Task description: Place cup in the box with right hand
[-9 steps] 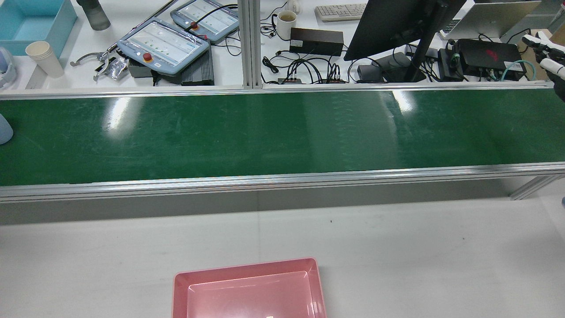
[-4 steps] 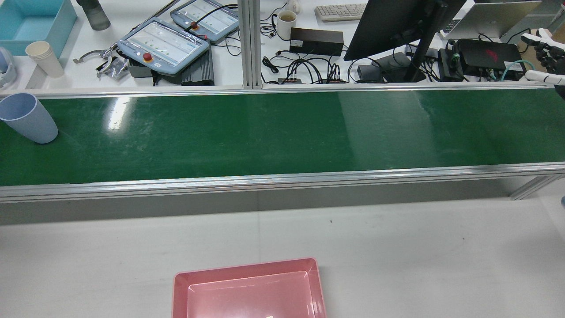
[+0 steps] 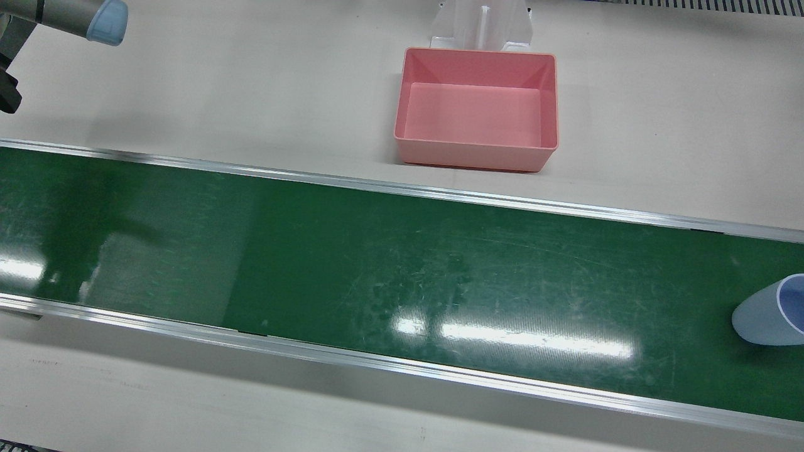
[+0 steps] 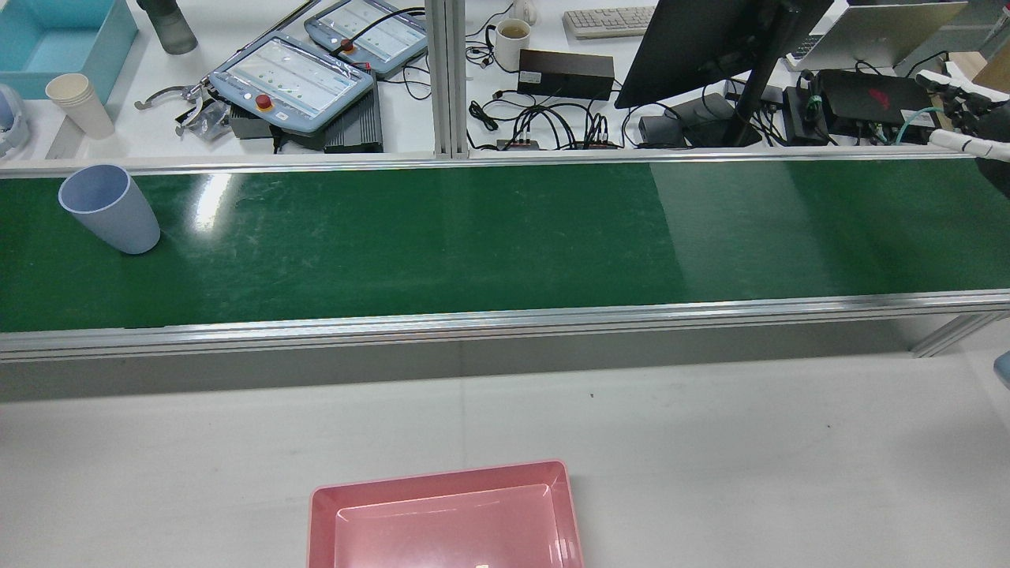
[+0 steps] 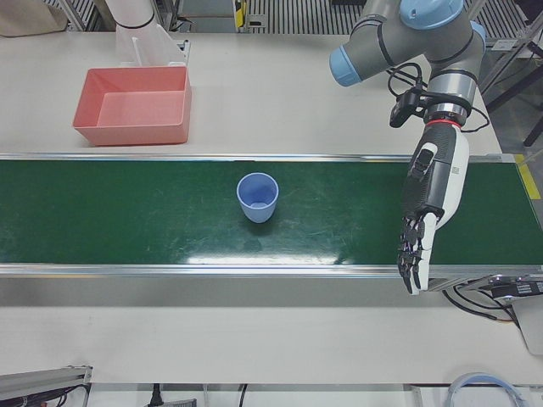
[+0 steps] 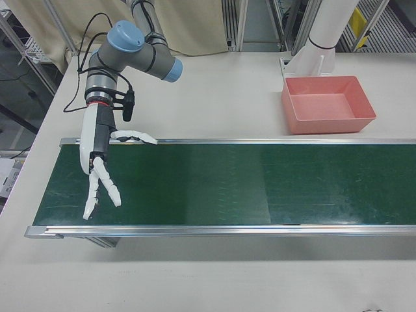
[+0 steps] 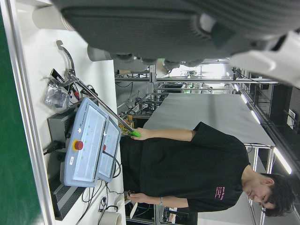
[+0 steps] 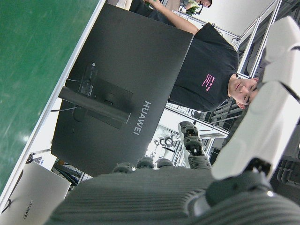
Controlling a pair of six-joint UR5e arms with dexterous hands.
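A light blue cup (image 4: 110, 207) stands upright on the green conveyor belt (image 4: 505, 237), near its left end in the rear view. The front view has the cup (image 3: 769, 311) at its right edge, and the left-front view shows the cup (image 5: 257, 197) mid-belt. The empty pink box (image 3: 471, 154) sits on the white table beside the belt, also seen as the pink box (image 6: 328, 123). My right hand (image 6: 97, 159) hangs open over the belt's other end, far from the cup. My left hand (image 5: 428, 203) is open, fingers pointing nearly sideways, past the cup and holding nothing.
Beyond the belt a bench carries teach pendants (image 4: 292, 79), a monitor (image 4: 710, 47), stacked paper cups (image 4: 79, 102), a teal bin (image 4: 55, 39) and cables. A person in a black shirt (image 7: 187, 173) stands behind it. White table (image 4: 710, 442) lies between belt and box.
The cup has ridden in from the rear view's left edge and moved right along the belt. The right hand has shifted slightly at that view's right edge.
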